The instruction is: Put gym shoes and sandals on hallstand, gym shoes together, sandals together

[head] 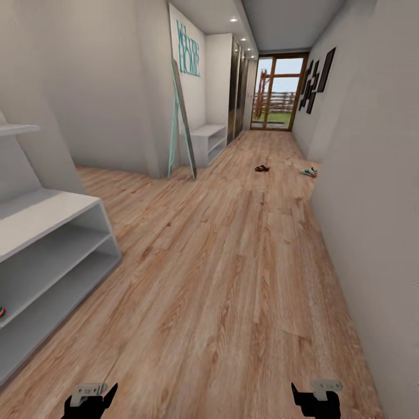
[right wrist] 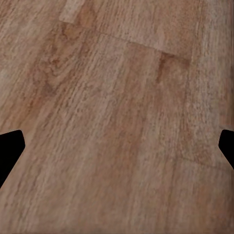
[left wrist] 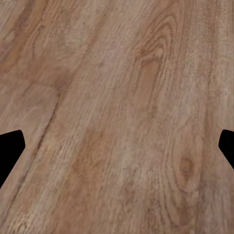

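The hallstand (head: pixel 55 233), pale grey-white with a bench top and two open shelves, stands close by at the left. At the picture's left edge a small red-and-green piece (head: pixel 2 312) rests on its middle shelf; it looks like a gym shoe's heel. Far down the corridor floor (head: pixel 233 279) lies a dark brown sandal (head: pixel 262 168), too small to tell whether it is one or a pair. A white-and-green gym shoe (head: pixel 309 171) lies by the right wall. My left gripper (head: pixel 90 400) (left wrist: pixel 117 151) and right gripper (head: pixel 317 400) (right wrist: pixel 117 151) are both open over bare planks.
A tall mirror (head: pixel 183 122) leans on the left wall corner beside a low white two-shelf bench (head: pixel 208 139). A glass door (head: pixel 278 93) ends the corridor. The right wall (head: pixel 372 203) runs close along my right side, with dark frames (head: pixel 317 78) hung further down.
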